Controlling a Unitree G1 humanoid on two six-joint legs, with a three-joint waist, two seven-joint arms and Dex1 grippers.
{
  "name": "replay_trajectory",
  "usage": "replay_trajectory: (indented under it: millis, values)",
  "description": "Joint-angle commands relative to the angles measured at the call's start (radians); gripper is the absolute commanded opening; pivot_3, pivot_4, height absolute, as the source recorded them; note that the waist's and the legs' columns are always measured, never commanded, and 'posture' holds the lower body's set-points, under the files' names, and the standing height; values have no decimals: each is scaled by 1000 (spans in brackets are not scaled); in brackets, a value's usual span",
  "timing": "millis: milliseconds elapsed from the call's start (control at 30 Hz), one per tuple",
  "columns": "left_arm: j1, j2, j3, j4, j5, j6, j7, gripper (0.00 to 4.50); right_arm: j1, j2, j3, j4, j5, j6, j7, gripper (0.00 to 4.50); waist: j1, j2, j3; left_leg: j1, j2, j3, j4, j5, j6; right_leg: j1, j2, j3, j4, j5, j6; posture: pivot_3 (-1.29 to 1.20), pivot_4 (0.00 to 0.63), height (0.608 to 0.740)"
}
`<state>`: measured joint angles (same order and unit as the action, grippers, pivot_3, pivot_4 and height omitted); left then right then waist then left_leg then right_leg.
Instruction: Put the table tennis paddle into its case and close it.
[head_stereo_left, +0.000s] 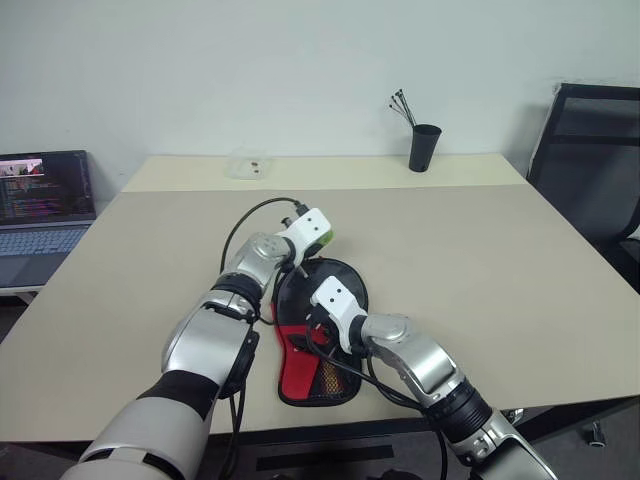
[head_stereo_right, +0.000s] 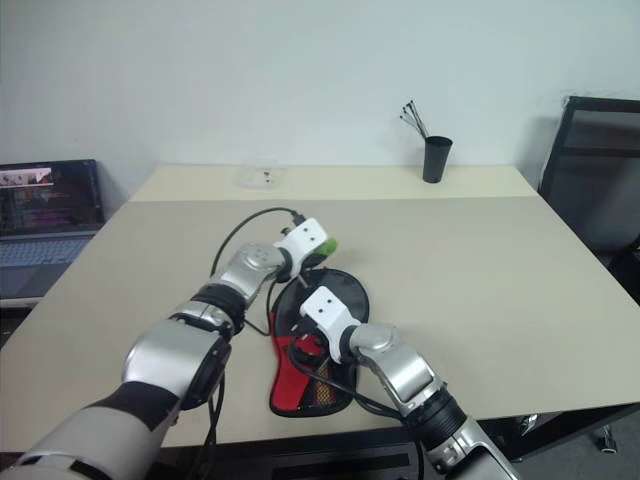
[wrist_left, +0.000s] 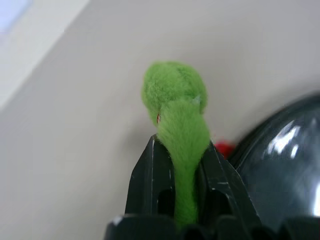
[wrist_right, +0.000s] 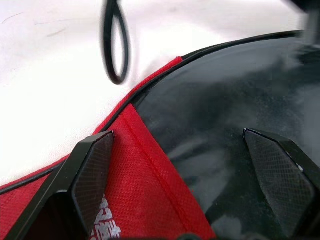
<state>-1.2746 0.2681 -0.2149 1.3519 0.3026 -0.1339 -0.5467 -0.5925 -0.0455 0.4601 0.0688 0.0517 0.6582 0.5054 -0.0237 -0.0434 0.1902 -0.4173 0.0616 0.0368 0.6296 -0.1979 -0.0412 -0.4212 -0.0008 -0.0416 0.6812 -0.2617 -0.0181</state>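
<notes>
Silver arms, white wrist blocks, black fingers

Both arms wear glossy silver-grey shells with black bands at the joints. A white boxy housing with small dark screw holes caps the left gripper (head_stereo_left: 322, 240) and the right gripper (head_stereo_left: 318, 328) alike. Black cables loop off each forearm, one arching up behind the left wrist. Up close, the left fingers (wrist_left: 150, 180) are smooth black wedges; the right fingers (wrist_right: 90, 170) carry cross-hatched textured pads.
</notes>
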Motion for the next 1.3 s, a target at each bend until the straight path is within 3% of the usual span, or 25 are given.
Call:
replay_trajectory:
  millis: [33,200,333,467,633,767,900,1167,1300]
  values:
    - [-69,-53,-20,-12,34,-74,25,131,29,4,9,6,-8,42,-4,4500,1,0,0,0,0,0,0,0,0,0,0,0,0,0,0,0,150,740]
    - [-104,-136,-43,-9,65,-132,4,131,42,9,2,-9,-7,57,-13,4500,1,0,0,0,0,0,0,0,0,0,0,0,0,0,0,0,150,740]
    - [-108,-202,-45,-17,58,-194,-121,131,44,11,2,-13,-8,62,-16,4500,1,0,0,0,-1,0,0,0,0,0,0,0,-1,0,0,0,150,740]
    - [-81,-269,-1,-45,-31,-240,-416,131,42,14,2,-13,-11,63,-18,4500,1,0,0,0,-1,0,0,0,0,0,0,0,-1,0,0,0,150,740]
    - [-41,-274,38,-84,-119,-210,-700,131,41,14,-1,-12,-12,63,-16,4500,1,0,0,0,-1,0,0,0,0,0,1,0,0,0,0,0,150,740]
    - [-24,-256,46,-99,-125,-189,-727,131,37,16,-1,-4,-15,58,-12,4500,1,0,0,0,-1,0,0,0,0,1,1,0,0,0,0,0,150,740]
    - [-18,-234,49,-98,-115,-175,-646,131,32,17,1,4,-19,52,-3,4500,1,0,0,0,-1,0,0,0,0,1,1,0,0,0,0,0,150,740]
    - [-42,-197,56,-82,-78,-163,-353,2933,26,18,1,15,-28,43,8,4500,-3,0,0,1,0,-1,0,0,0,1,1,0,0,0,0,0,150,740]
    - [-60,-161,56,-73,-58,-142,-190,2933,24,17,0,15,-31,42,9,4500,-4,0,0,1,0,-1,0,0,0,1,1,0,1,0,0,0,150,740]
